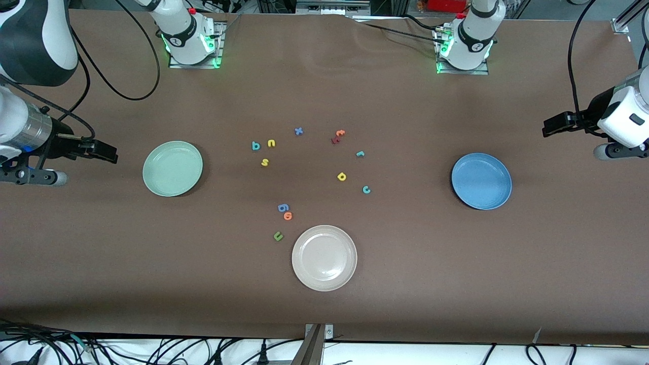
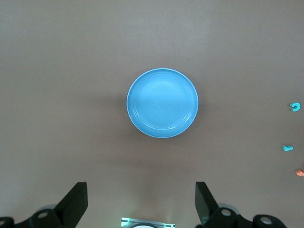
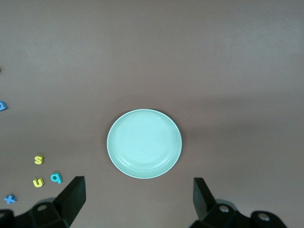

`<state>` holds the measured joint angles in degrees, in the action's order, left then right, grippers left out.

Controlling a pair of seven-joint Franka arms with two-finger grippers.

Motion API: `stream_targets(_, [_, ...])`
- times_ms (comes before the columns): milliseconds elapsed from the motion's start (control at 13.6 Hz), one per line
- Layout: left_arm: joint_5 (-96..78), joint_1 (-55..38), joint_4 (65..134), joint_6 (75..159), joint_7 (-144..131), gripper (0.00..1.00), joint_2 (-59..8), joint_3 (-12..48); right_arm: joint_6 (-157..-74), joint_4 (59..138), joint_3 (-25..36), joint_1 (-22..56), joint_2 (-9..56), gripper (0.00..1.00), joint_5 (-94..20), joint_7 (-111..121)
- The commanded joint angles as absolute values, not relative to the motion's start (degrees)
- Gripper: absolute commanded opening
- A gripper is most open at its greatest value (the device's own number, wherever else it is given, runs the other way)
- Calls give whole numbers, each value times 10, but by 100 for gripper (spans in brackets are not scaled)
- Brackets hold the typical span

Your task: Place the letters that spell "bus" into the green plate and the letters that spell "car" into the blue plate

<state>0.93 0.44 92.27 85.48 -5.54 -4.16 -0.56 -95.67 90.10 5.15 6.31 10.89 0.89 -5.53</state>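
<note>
We see the green plate (image 1: 172, 168) toward the right arm's end of the table and the blue plate (image 1: 481, 181) toward the left arm's end, both bare. Our left gripper (image 2: 141, 199) and right gripper (image 3: 138, 195) hang spread wide, grasping nothing, each above the table near its plate. Between the plates lie the teal b (image 1: 255, 146), yellow u (image 1: 271, 143), yellow s (image 1: 264, 162), teal r (image 1: 360, 153), yellow a (image 1: 341, 176) and teal c (image 1: 366, 189)

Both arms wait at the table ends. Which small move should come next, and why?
Probably the right gripper, open above the table's right-arm end, should move over the teal b: the green plate is empty and b lies on the table toward that end.
</note>
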Motion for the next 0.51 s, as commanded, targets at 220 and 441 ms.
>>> stream_targets(220, [2,4,905,843,-41,100,-51,-8,-952,904,51,66,99,100,13,-58])
stream_targets(441, [3,3,884,844,-46,100,-55,-8,-952,904,52,66,99,100,13,-59])
